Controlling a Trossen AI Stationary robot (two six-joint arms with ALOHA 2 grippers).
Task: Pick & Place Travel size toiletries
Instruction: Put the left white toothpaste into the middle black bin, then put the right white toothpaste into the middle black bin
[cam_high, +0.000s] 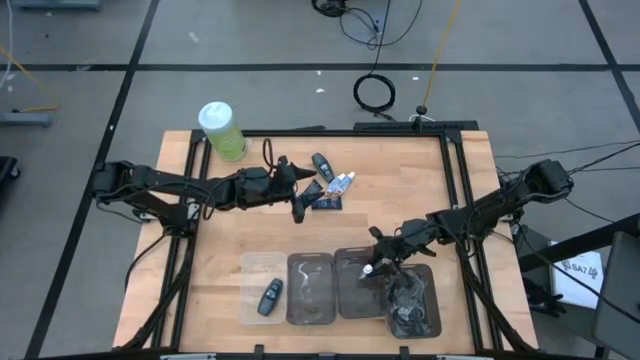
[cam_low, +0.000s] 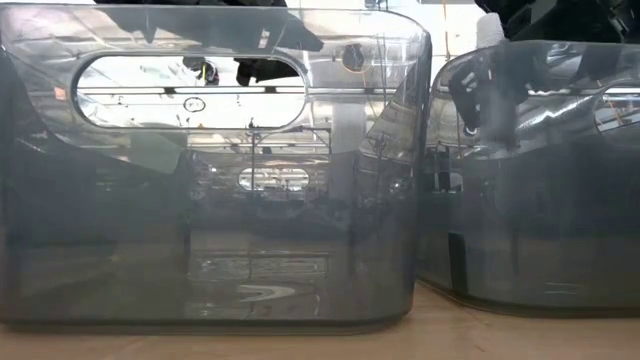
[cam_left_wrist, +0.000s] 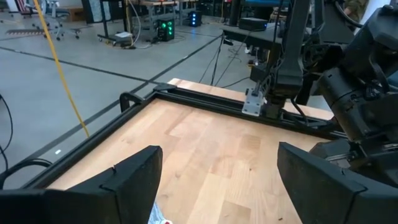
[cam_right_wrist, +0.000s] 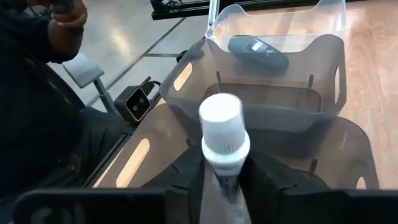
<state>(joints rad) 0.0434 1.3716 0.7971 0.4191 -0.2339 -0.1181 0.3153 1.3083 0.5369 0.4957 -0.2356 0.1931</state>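
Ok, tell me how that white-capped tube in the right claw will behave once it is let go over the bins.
The white-capped silvery tube looks small, so probably light. Its round cap suggests it may roll on landing. The clear smoky plastic bin below the right claw has tall walls, so it should stay inside.

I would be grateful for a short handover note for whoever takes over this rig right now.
Right gripper: above the third bin, fingers around a white-capped tube; release unclear.
Left gripper: open, empty, beside the toiletries pile at the table's back.
Done: one dark toiletry lies in the leftmost bin; the rightmost bin holds dark items.
Left: drop this tube, then clear the pile.
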